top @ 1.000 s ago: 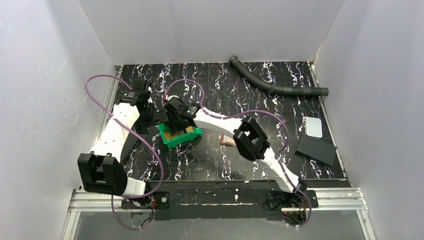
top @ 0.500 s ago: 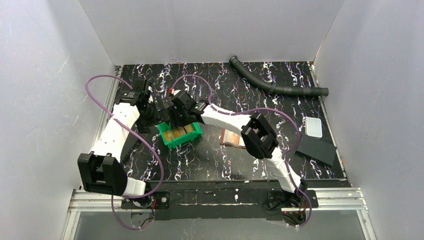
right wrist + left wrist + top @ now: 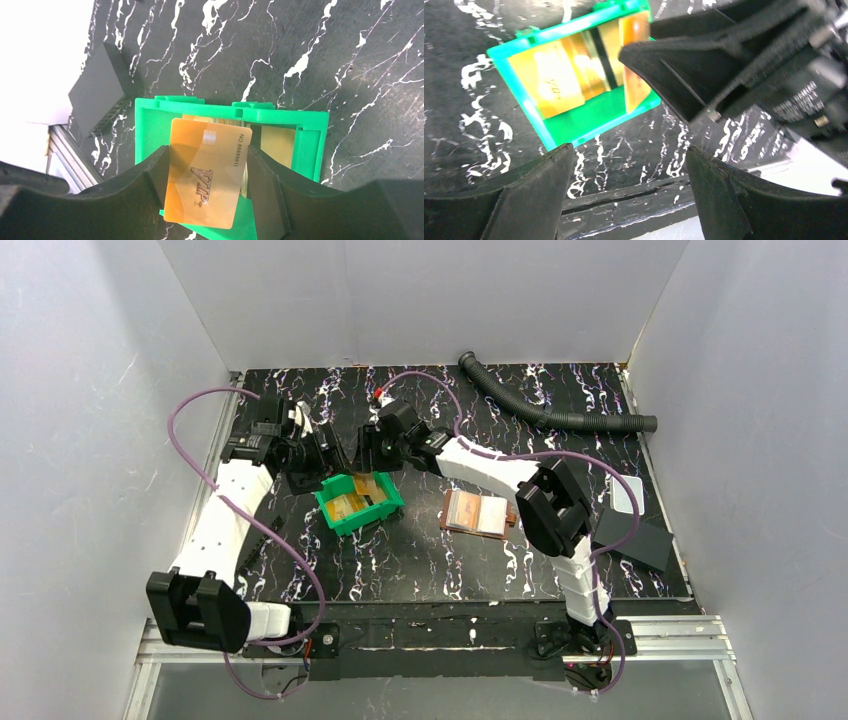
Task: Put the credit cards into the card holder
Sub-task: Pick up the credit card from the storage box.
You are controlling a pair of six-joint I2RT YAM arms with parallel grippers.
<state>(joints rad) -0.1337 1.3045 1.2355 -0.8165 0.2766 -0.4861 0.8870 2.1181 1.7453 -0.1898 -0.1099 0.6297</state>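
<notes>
Lift is the change. 1 second ago the right gripper point(image 3: 207, 167) sat low in the green bin point(image 3: 312, 145) and its arm's elbow covered most of the card holder point(image 3: 478, 512). Now it is higher, toward the bin's far side, and the holder shows whole. The left gripper point(image 3: 629, 180) has also risen and swung in toward the bin's far left corner.

The right gripper's 2 fingers are closed partway on 1 orange card point(image 3: 206, 185), pressing its long edges, with the card hanging above the bin. More credit cards point(image 3: 551, 82) lie flat inside the bin. The left gripper's jaws stand wide apart with nothing between them.

The 2 grippers face each other over the bin's far edge, near but apart. The card holder lies open and flat on the table point(image 3: 420, 560), right of the bin and apart from it, with marbled surface showing between them. A hose point(image 3: 545, 410) curves along the far right. A black sheet point(image 3: 632, 538) and a pale plate point(image 3: 630, 490) sit by the right edge, well apart from the bin.

The right arm reaches diagonally from its near base toward the far left, its elbow raised just right of the holder. The left arm runs up the left side, its wrist turned rightward.
</notes>
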